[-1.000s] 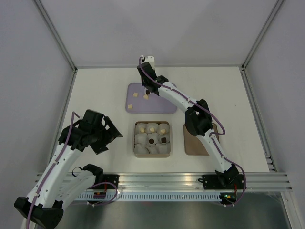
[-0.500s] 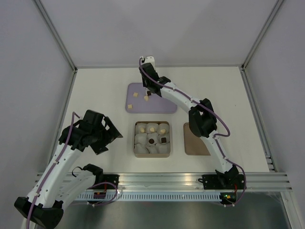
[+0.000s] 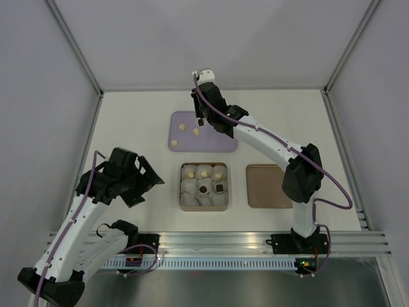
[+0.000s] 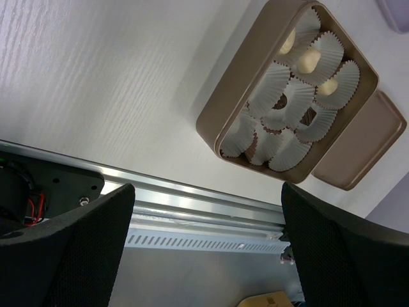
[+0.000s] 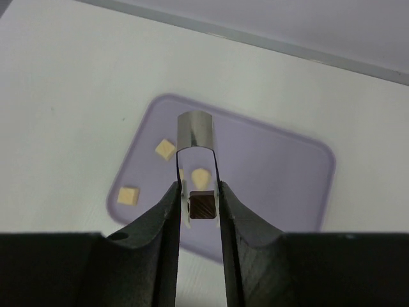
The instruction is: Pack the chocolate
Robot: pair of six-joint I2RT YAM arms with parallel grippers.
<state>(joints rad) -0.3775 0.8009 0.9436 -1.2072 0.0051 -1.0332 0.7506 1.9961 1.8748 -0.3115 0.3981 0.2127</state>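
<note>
Your right gripper (image 5: 202, 203) is clamped narrow on a dark brown chocolate (image 5: 203, 208), apparently raised well above the purple tray (image 5: 275, 173), where three tan pieces (image 5: 165, 149) lie. Your left gripper (image 4: 208, 192) hangs spread wide beside the box (image 4: 235, 77).

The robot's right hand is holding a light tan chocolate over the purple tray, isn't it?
Not quite. The right gripper holds a dark brown piece, not a tan one. The right wrist view shows it pinched over the purple tray, where the tan pieces lie.
</note>
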